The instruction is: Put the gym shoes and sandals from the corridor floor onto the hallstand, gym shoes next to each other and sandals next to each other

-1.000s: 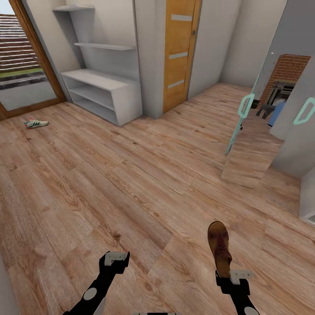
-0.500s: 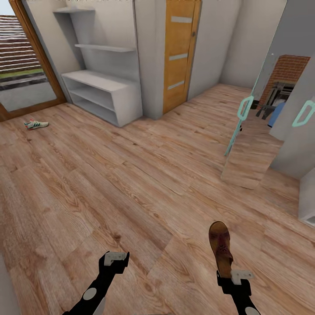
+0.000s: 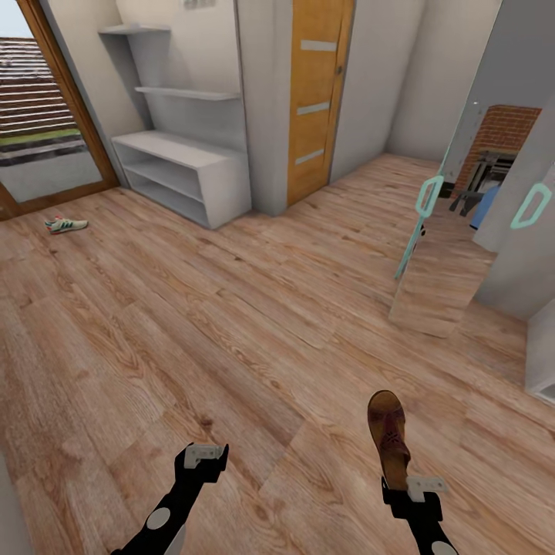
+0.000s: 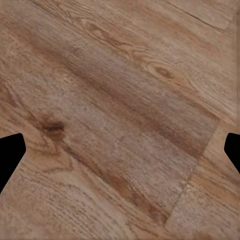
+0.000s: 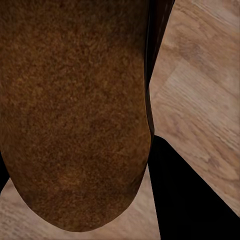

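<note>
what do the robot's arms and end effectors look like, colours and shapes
Both arms are glossy black with rounded segments and pale grey round joint caps. The left end effector and the right end effector each end in a small light grey, blocky bracket on a black wrist. In the left wrist view, the fingers are plain black wedges.

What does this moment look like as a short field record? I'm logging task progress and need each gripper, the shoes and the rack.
left gripper: open, holding nothing, over the floor
right gripper: shut on a brown shoe, toe pointing away from the robot
gym shoe: one in sight, lying on the floor at far left by the glass door
rack: far left, bench top and shelves bare
on rack so far: nothing visible
</note>
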